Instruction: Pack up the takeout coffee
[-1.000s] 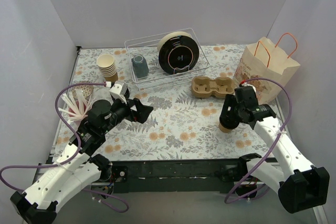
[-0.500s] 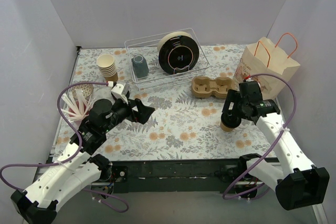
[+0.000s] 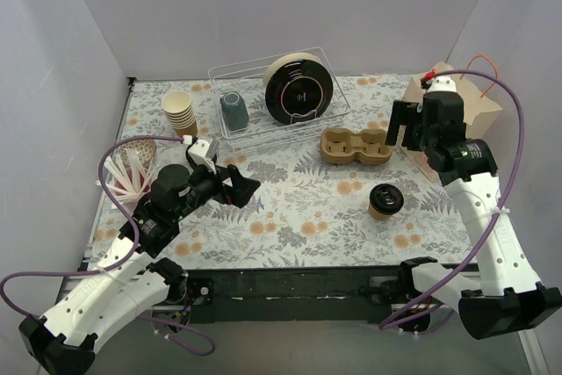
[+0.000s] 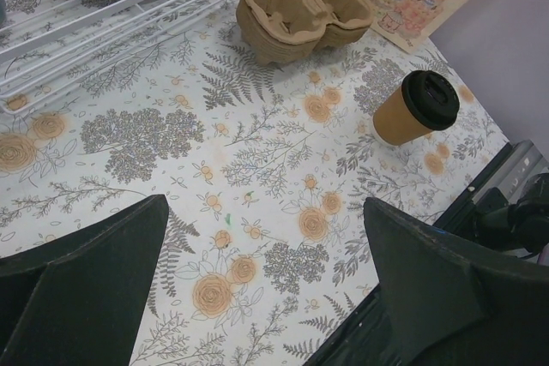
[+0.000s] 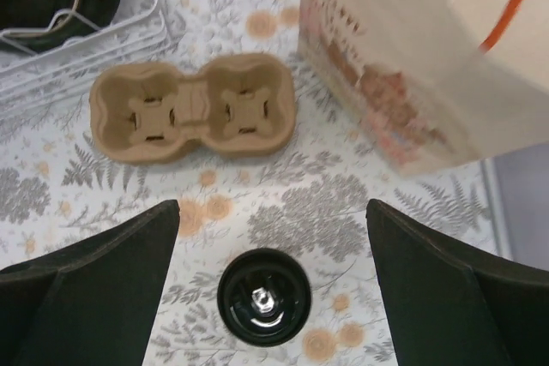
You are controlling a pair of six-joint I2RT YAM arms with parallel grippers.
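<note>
The takeout coffee (image 3: 384, 200), a tan paper cup with a black lid, stands upright on the floral table, right of centre. It also shows in the left wrist view (image 4: 418, 107) and the right wrist view (image 5: 262, 297). My right gripper (image 3: 401, 129) is open and empty, raised above and behind the cup, in front of the paper bag (image 3: 486, 104). In its own view (image 5: 273, 207) the cup sits below, between the spread fingers, apart from them. My left gripper (image 3: 239, 183) is open and empty at the left (image 4: 264, 203). A tan pulp cup carrier (image 3: 356, 146) lies behind the cup.
A wire dish rack (image 3: 263, 125) at the back holds a black round plate (image 3: 299, 87) and a grey-blue mug (image 3: 234, 111). A stack of lidless cream cups (image 3: 180, 111) stands at back left. White cutlery (image 3: 123, 180) lies at the left edge. Grey walls enclose three sides.
My right gripper was down at the cup on the table. It has risen and moved back toward the bag. The cup stays standing. The left arm has barely moved.
</note>
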